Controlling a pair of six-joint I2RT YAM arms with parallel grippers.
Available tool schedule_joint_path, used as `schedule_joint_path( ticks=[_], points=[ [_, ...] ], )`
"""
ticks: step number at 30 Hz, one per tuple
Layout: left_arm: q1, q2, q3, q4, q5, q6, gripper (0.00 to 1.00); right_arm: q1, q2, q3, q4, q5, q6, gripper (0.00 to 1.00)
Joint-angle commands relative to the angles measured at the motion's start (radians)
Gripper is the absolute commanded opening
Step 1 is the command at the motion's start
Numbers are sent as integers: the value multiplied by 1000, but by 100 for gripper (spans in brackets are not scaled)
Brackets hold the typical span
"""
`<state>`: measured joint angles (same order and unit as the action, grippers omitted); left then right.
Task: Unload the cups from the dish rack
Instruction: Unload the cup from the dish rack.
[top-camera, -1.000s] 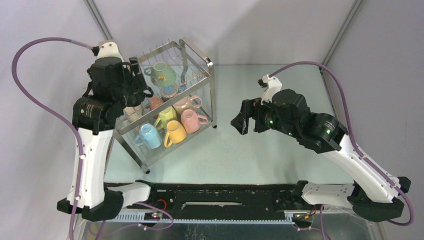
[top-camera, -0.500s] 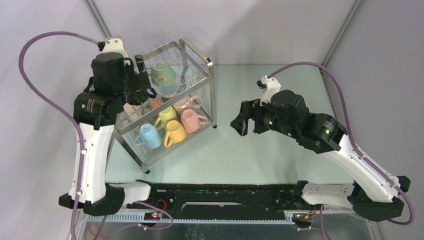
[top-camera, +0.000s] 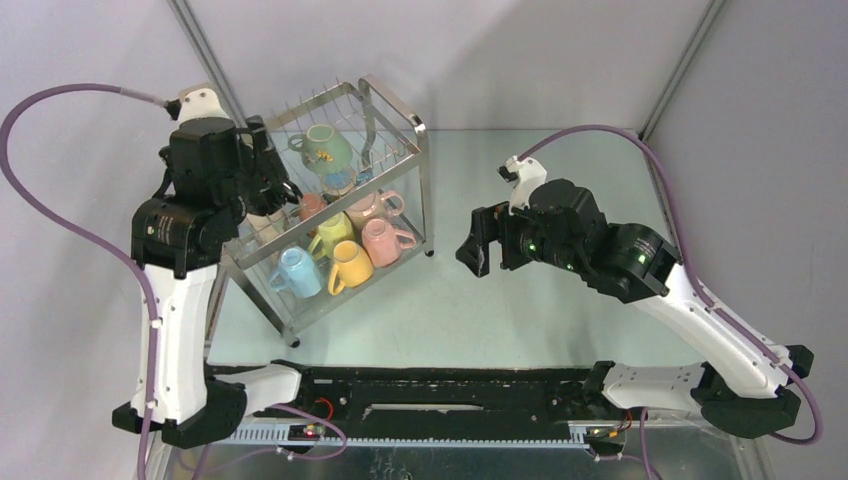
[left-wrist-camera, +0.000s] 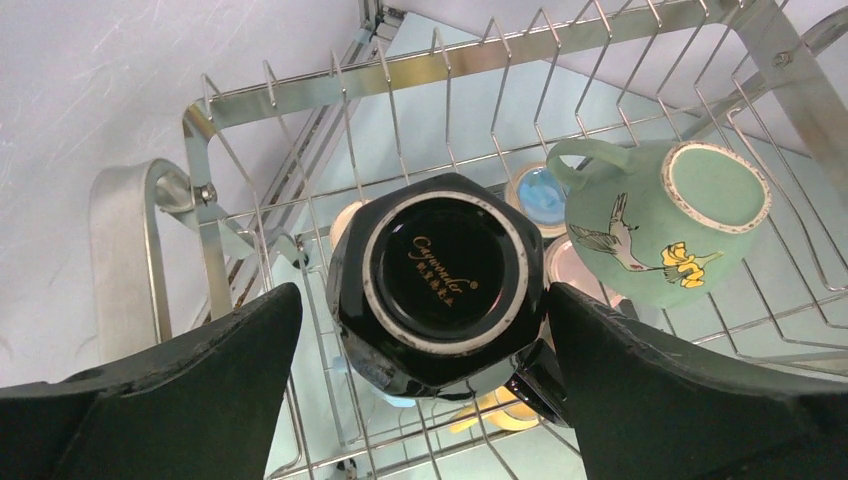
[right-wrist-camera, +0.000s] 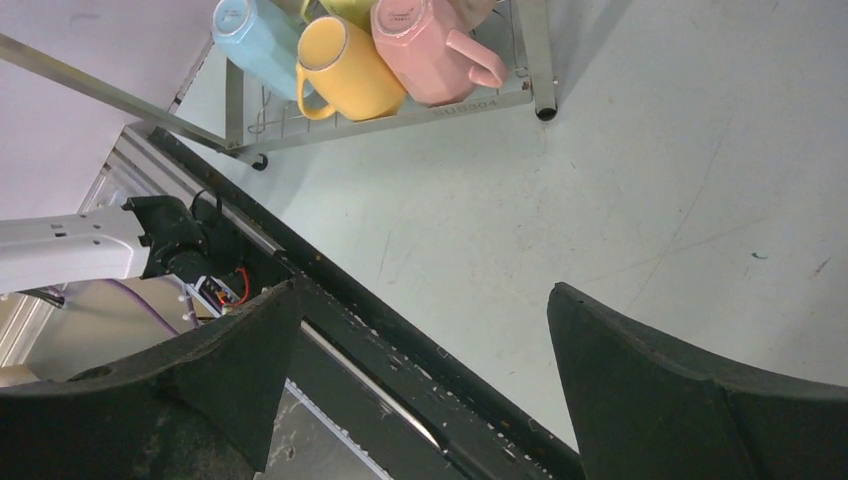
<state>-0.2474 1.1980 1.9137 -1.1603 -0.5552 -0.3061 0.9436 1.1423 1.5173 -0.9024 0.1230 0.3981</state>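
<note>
only left wrist shows black mug

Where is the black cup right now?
In the left wrist view, the black cup sits bottom-up in the dish rack, between the fingers of the open left tool, with the green bird cup beside it on the right.

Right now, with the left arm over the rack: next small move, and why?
Probably close the left gripper on the black mug. Its open jaws stand on either side of that upside-down mug on the upper tier of the dish rack, base facing the wrist camera, nothing gripped yet.
</note>
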Motion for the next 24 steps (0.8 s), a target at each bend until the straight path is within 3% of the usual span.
schedule_joint_path(
  ticks=[1, 9, 20, 22, 24],
  points=[
    [5, -34, 15, -24, -28, -66, 100, 13, -6, -10, 3, -24, -35, 100],
    [3, -86, -78, -30, -25, -97, 97, 24, -9, -33, 7, -32, -35, 100],
    [-35, -58, -85, -32, -59, -64, 69, 41, -4, -49, 16, -18, -22, 100],
    [-35, -47, -80, -25, -76, -44, 69, 42, 0, -50, 17, -15, -21, 100],
    [-35, -34, -67, -23, -103, -25, 75, 44, 6, -51, 15, -15, -20, 100]
  ],
)
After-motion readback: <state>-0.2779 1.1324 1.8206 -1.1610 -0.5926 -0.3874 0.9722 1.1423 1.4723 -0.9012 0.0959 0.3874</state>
